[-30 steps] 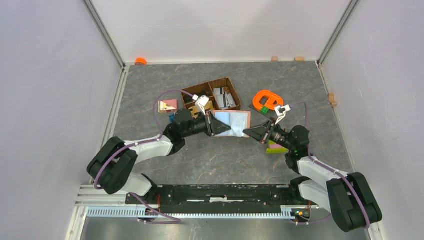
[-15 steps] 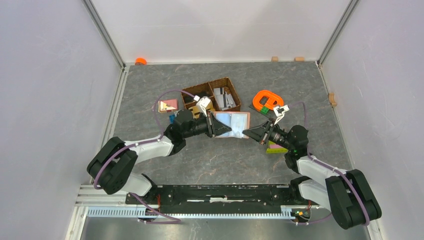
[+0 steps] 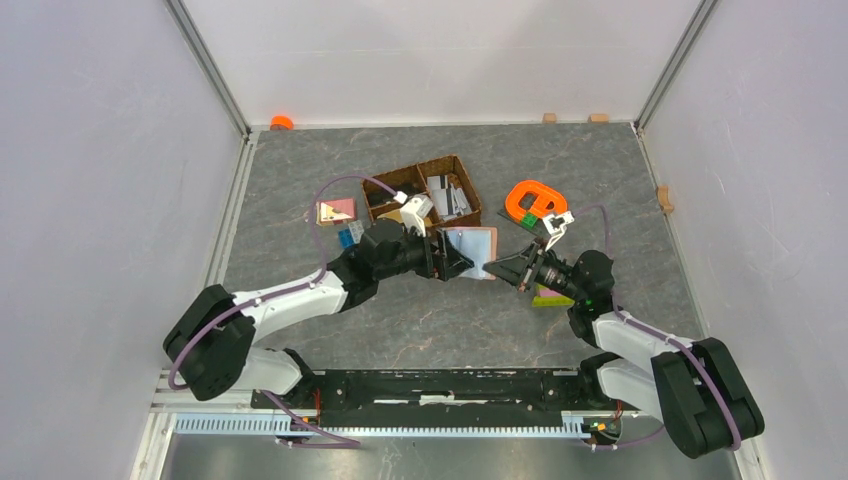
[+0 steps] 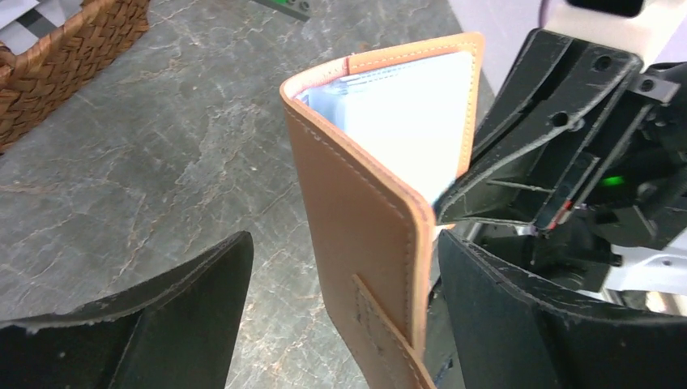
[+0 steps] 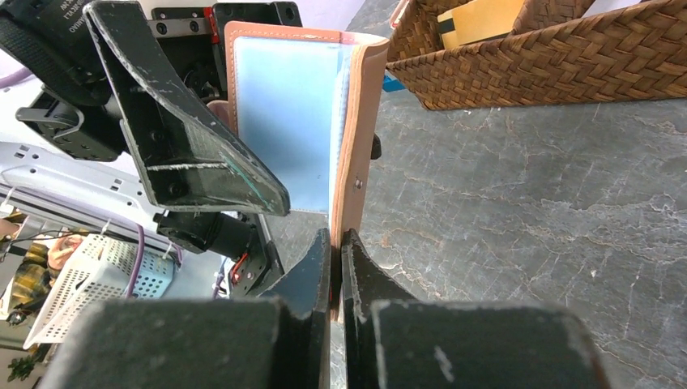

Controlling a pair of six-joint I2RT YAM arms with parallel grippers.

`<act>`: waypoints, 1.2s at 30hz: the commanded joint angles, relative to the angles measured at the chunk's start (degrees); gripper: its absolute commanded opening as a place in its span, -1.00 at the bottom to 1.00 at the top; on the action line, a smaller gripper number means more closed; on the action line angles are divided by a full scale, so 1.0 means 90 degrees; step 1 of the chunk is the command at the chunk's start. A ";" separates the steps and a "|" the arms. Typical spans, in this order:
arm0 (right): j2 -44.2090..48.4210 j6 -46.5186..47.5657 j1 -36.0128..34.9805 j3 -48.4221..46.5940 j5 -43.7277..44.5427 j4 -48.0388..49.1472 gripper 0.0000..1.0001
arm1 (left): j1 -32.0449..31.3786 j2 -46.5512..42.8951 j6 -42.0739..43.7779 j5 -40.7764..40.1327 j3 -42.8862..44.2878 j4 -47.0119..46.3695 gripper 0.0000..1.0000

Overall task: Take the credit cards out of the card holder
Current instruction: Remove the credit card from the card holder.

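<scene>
The card holder [image 3: 472,250] stands on edge above the table, half folded, brown outside and pale blue inside. My right gripper [image 5: 336,239] is shut on the lower edge of one flap [image 5: 357,138]. My left gripper [image 4: 344,243] is open, with the other flap [image 4: 364,227] and its strap tab between the fingers, close to the right finger and apart from the left. Pale sheets [image 4: 405,113] show inside; I cannot tell cards from sleeves. Several grey credit cards [image 3: 449,196] lie in the basket's right compartment.
A dark woven divided basket [image 3: 385,186] sits just behind the grippers. Right of it is an orange ring-shaped thing [image 3: 535,200]. A pink-and-tan flat piece [image 3: 335,211] and a small blue block [image 3: 348,237] lie left. A green-and-pink block [image 3: 548,297] sits under my right arm.
My left gripper has opened and let go of the card holder's flap. The holder has folded narrower and now hangs from my right gripper alone. The left gripper turned slightly.
</scene>
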State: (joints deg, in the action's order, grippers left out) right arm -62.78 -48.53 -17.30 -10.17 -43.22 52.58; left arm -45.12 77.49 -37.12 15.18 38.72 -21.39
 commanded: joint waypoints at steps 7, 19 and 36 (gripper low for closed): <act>0.0012 -0.0240 -0.0129 -0.0178 -0.0159 0.0828 -1.00 | -0.0435 0.0271 0.0907 -0.1477 0.0870 0.1535 0.82; 0.0385 0.0269 -0.0093 -0.0253 0.0216 -0.0094 -1.00 | -0.0065 0.0320 0.0488 -0.2063 0.0948 0.2151 0.03; 0.0516 0.0551 0.0066 -0.0325 0.0434 -0.0743 -1.00 | -0.0025 -0.1612 0.0286 -0.2450 -0.0596 0.0488 1.00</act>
State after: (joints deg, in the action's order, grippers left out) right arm -59.27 -43.90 -16.82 -11.05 -38.92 43.00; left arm -45.34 63.11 -33.52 -10.26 35.68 -7.25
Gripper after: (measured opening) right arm 0.057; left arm 0.975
